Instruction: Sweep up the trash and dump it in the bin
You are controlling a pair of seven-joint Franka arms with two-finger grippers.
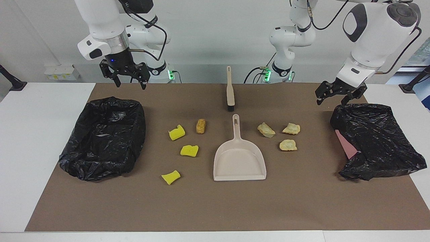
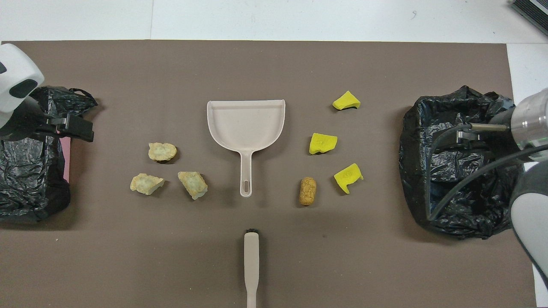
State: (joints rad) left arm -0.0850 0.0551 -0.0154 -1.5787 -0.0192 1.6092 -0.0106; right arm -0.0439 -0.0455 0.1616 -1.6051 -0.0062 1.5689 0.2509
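The trash lies on the brown mat around a beige dustpan [image 1: 239, 161]. Three yellow spongy chunks [image 1: 176, 133] [image 1: 189, 151] [image 1: 170, 176] and a brown nugget [image 1: 200, 126] are toward the right arm's end. Three pale tan lumps [image 1: 266, 129] [image 1: 291, 128] [image 1: 288, 145] are toward the left arm's end. A black-lined bin [image 1: 104, 137] stands at the right arm's end. My right gripper [image 1: 131, 84] hangs open and empty above the bin's robot-side rim. Over the corner of a second black bag [image 1: 376, 141], my left gripper [image 1: 332, 99] is open and empty.
A beige brush [image 1: 230, 90] with black bristles lies nearer to the robots than the dustpan's handle [image 2: 245, 175], in line with it. A pink edge [image 1: 346, 144] shows under the second bag. The mat [image 2: 274, 64] is ringed by white tabletop.
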